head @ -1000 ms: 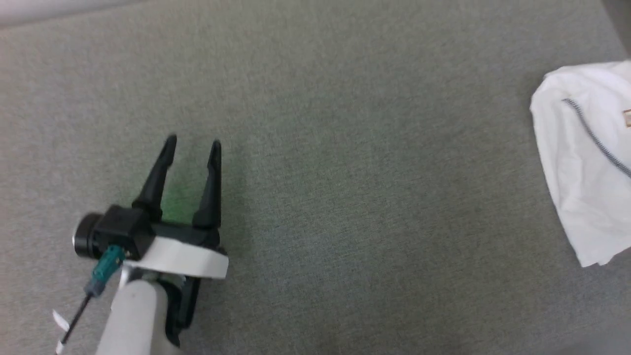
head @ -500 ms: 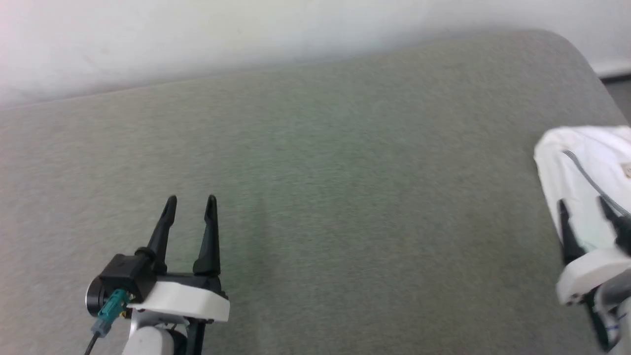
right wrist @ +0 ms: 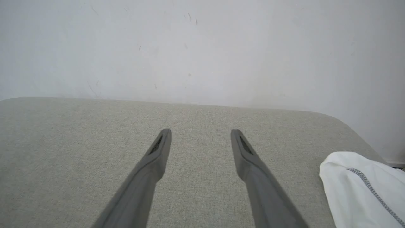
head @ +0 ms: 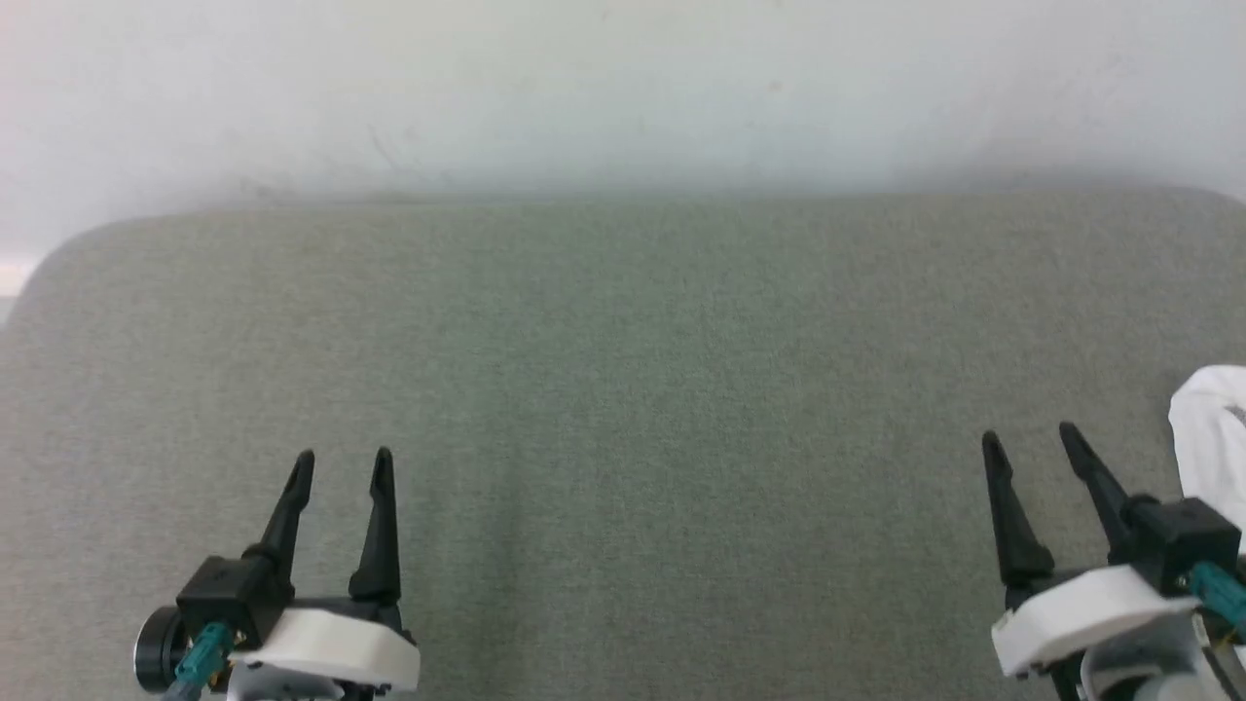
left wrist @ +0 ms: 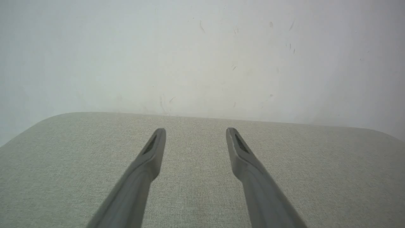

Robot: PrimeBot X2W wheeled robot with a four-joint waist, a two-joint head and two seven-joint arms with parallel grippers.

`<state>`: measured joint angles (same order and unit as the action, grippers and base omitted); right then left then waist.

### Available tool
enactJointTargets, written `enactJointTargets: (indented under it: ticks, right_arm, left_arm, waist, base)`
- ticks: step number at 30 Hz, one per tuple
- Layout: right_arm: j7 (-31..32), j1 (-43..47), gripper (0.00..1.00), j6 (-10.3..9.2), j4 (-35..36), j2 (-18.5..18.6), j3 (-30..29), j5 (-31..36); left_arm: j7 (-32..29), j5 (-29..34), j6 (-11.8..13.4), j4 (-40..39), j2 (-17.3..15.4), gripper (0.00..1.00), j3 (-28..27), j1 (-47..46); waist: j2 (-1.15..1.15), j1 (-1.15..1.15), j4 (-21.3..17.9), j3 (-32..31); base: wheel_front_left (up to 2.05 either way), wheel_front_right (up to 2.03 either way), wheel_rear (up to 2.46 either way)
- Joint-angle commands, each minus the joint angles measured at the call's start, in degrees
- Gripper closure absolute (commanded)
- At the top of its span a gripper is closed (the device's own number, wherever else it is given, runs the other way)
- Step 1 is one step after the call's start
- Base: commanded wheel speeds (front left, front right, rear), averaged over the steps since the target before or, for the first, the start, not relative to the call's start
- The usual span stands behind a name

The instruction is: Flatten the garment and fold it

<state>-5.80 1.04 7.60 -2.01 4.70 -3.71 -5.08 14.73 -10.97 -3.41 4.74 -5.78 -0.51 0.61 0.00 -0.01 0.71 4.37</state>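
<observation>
The garment (head: 1212, 428), white with a dark grey stitched seam, lies folded at the right edge of the grey cushioned surface (head: 642, 389). In the right wrist view the garment (right wrist: 360, 186) sits at the lower right, apart from the fingers. My right gripper (head: 1030, 438) hovers open just left of it, nothing between its fingers; the right gripper (right wrist: 201, 133) points toward the wall. My left gripper (head: 343, 458) stands open at the lower left, far from the garment, and the left gripper (left wrist: 195, 131) holds nothing.
A pale scuffed wall (head: 623, 88) rises behind the surface's far edge. The surface has rounded far corners, left (head: 58, 263) and right (right wrist: 341, 120). Bare grey fabric spans the wide stretch between the two grippers.
The head camera has tilted up and turned, so the wall now shows and the garment sits at the frame's right edge. The right gripper has come fully into view.
</observation>
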Motion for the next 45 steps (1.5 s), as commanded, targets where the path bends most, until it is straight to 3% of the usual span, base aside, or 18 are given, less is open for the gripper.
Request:
enactJointTargets:
  ticks: [1, 8, 20, 21, 45]
  right_arm:
    - [0.67, 2.05, 0.00, -0.11, 2.03, -0.36, 0.33, 0.24]
    - [3.15, 6.98, 0.00, -0.11, 7.88, -1.16, 1.77, 0.45]
    - [4.11, 9.28, 0.00, -0.11, 9.58, -1.71, 2.87, 0.32]
    - [4.10, 8.77, 1.00, 0.00, 9.27, -1.48, 2.77, 0.16]
    - [4.38, 7.15, 1.00, -0.02, 8.03, -1.50, 2.88, 0.95]
  left_arm:
    - [0.27, 0.57, 0.20, 0.31, -0.45, 0.00, -0.26, 1.15]
    - [0.27, 1.21, -0.29, 1.78, -0.89, 0.00, -0.21, 3.50]
    - [0.27, 1.50, -1.05, 3.56, -0.66, 0.00, 0.42, 5.03]
    - [-0.01, 1.01, -0.65, 3.44, -0.66, 1.00, 0.38, 4.27]
    - [-2.49, 2.62, 0.03, 2.10, -0.08, 1.00, 0.39, 3.46]
  waist:
    - [0.00, 0.01, 1.45, -2.40]
    - [0.00, 0.01, 0.83, -3.90]
    - [0.00, 0.01, 0.61, -5.07]
    - [0.00, 0.01, 0.62, -5.08]
    - [0.00, 0.01, 0.40, -4.97]
  base:
    - [0.00, 0.00, 0.00]
    - [0.00, 0.00, 0.00]
    - [0.00, 0.00, 0.00]
    - [0.00, 0.00, 0.00]
    - [0.00, 0.00, 0.00]
